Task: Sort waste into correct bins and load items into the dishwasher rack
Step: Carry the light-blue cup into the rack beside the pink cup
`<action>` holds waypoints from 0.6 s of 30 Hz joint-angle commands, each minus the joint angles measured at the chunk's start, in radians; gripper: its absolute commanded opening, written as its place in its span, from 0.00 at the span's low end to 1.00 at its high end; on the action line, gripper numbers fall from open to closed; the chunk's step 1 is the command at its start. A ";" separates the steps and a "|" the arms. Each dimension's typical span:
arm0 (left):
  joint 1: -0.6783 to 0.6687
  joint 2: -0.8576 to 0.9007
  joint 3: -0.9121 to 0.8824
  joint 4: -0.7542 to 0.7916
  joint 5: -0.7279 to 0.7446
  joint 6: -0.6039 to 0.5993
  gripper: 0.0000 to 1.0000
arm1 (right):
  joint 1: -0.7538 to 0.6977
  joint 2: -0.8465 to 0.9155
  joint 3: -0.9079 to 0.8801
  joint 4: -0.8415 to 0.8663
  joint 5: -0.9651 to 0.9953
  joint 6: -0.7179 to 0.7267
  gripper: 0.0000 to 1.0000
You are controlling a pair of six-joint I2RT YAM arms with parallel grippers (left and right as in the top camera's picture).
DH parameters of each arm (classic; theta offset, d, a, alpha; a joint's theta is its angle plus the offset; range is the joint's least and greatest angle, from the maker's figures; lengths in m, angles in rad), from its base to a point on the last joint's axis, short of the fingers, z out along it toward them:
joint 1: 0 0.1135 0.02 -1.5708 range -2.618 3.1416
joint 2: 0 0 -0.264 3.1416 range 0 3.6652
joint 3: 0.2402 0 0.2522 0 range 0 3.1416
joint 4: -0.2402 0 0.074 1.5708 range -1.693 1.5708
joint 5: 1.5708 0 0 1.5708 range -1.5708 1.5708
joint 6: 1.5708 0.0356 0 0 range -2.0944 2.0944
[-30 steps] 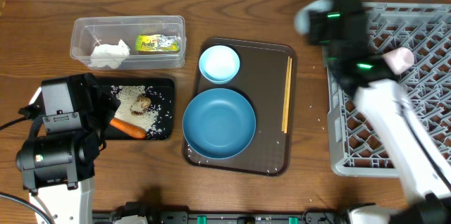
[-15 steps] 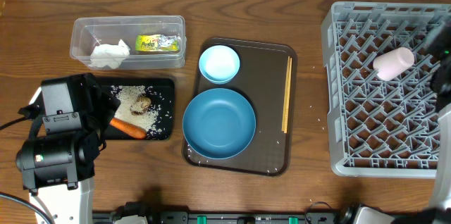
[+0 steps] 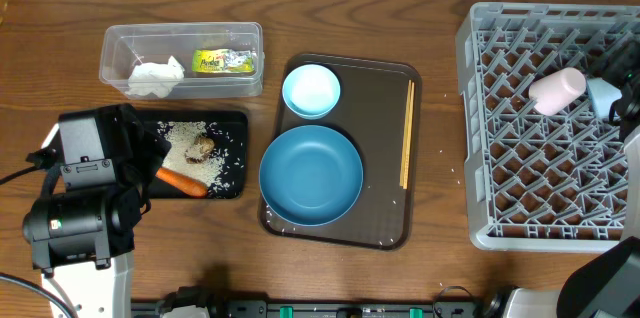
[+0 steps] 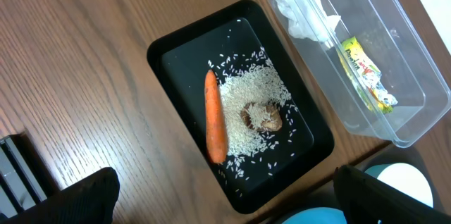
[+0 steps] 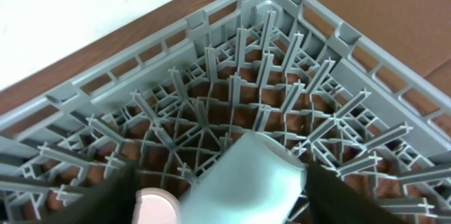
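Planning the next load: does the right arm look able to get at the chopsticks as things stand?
Probably yes. The chopsticks lie uncovered along the right edge of the brown tray, beside the rack. The right gripper is open around the pale-blue cup, which it must first leave.

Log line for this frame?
right gripper: open, pale-blue cup between jaws over grey rack | left gripper: open, empty, at black tray | pink cup: in rack | plate, bowl, chopsticks: on brown tray

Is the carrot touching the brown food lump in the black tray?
Apart. The left wrist view shows a strip of rice lying between the carrot and the lump.
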 commanded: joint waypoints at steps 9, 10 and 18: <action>0.004 0.000 0.003 -0.003 -0.019 -0.002 0.98 | -0.009 -0.001 0.005 -0.012 -0.023 -0.005 0.77; 0.004 0.000 0.003 -0.003 -0.019 -0.002 0.98 | -0.009 -0.001 0.005 -0.018 -0.023 -0.003 0.77; 0.004 0.000 0.003 -0.003 -0.019 -0.002 0.98 | -0.012 -0.001 0.005 -0.106 0.074 0.103 0.73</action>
